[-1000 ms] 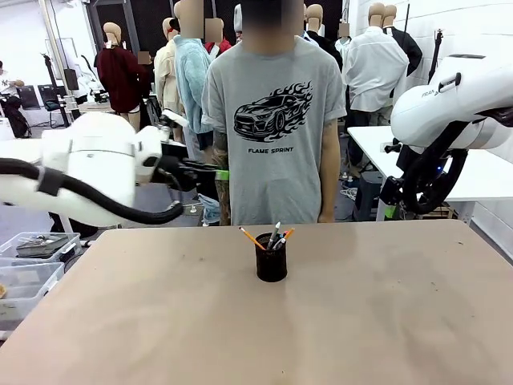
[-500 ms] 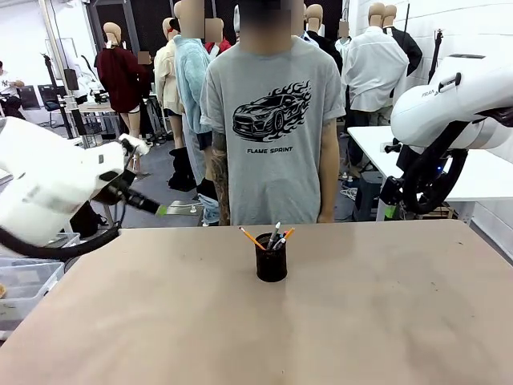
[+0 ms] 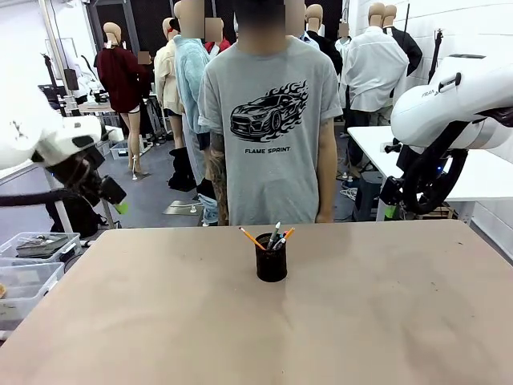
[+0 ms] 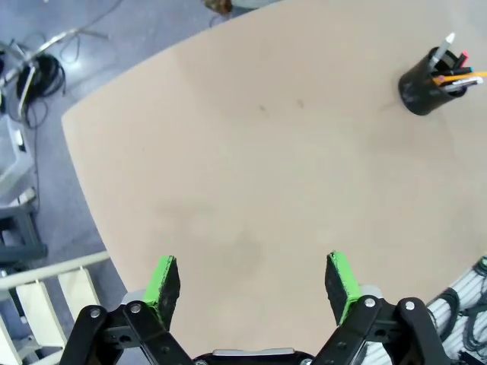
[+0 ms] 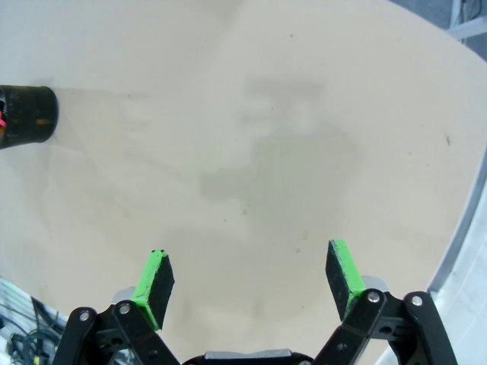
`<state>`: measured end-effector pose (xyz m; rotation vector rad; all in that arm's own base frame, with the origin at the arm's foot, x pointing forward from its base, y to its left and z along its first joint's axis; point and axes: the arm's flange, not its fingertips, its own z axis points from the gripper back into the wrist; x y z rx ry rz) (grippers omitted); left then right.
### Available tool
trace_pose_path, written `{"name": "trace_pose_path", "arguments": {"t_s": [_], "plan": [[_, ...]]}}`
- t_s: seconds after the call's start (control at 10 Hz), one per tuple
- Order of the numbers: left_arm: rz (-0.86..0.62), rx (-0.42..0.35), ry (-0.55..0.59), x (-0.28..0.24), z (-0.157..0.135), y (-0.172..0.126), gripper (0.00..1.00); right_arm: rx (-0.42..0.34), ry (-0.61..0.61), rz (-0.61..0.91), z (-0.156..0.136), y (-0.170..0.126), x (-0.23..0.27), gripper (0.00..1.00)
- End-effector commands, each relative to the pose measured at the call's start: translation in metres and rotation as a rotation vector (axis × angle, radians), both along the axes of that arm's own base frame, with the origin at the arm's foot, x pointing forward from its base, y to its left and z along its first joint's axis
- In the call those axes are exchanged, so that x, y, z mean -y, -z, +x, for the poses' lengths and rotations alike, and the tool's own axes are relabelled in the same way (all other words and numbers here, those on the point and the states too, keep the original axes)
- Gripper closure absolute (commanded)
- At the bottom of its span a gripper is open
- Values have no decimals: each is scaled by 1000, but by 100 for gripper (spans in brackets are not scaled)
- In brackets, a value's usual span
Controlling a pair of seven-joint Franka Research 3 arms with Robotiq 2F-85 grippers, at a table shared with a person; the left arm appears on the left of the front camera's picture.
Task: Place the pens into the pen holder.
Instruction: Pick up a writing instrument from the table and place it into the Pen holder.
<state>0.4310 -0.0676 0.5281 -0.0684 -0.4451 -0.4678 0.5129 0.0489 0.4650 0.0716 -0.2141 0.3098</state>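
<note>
pen holder: black mesh cup [image 3: 271,263] upright near mid-table, on the person's half; seen also from the left wrist [image 4: 423,90] and at the frame edge from the right wrist [image 5: 26,114]
pens: all in the cup, tips fanned above the rim; orange-yellow one [image 3: 252,237] leans left, silver-white one [image 3: 274,234] near upright, black one with red-pink end [image 4: 454,62] beside it
task state: looks done, no loose pen on the table [image 3: 385,321]
left gripper: [image 4: 253,279] fingers wide apart, nothing between the green pads, high over the table's left edge, well away from the cup; in the front view it sits off the table's left corner [image 3: 108,192]
right gripper: [image 5: 253,277] fingers wide apart, empty, high over bare table, cup well off to one side
right arm: [image 3: 449,112] parked up at the right, clear of the work
person: standing at the far side [image 3: 268,120], hands not on the table
handling, pens: light, stiff, smooth round barrels, so likely to roll or twist in a pinch; if one needed regripping, take it mid-barrel across the axis, pads square, modest force
handling, cup: light thin mesh, top-heavy with pens leaning out; a side knock would probably tip it; take it by the rim wall or around the body, not by the pens
risk: pens overhang the rim, so any low sweep past the cup could catch a tip
</note>
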Motion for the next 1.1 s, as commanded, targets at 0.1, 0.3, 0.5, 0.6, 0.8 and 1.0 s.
{"name": "trace_pose_path", "arguments": {"t_s": [0.1,0.3,0.5,0.6,0.8,1.0], "plan": [[37,-116,-51,16,9,9,0,10,-9,-2,1,1,1,0],[29,-70,-116,22,3,17,0,10,-9,-2,1,1,1,0],[29,-105,-38,18,4,9,0,10,-9,-2,1,1,1,0],[29,-105,-38,18,4,9,0,10,-9,-2,1,1,1,0],[29,-105,-38,18,4,9,0,10,-9,-2,1,1,1,0],[29,-105,-38,18,4,9,0,10,-9,-2,1,1,1,0]]}}
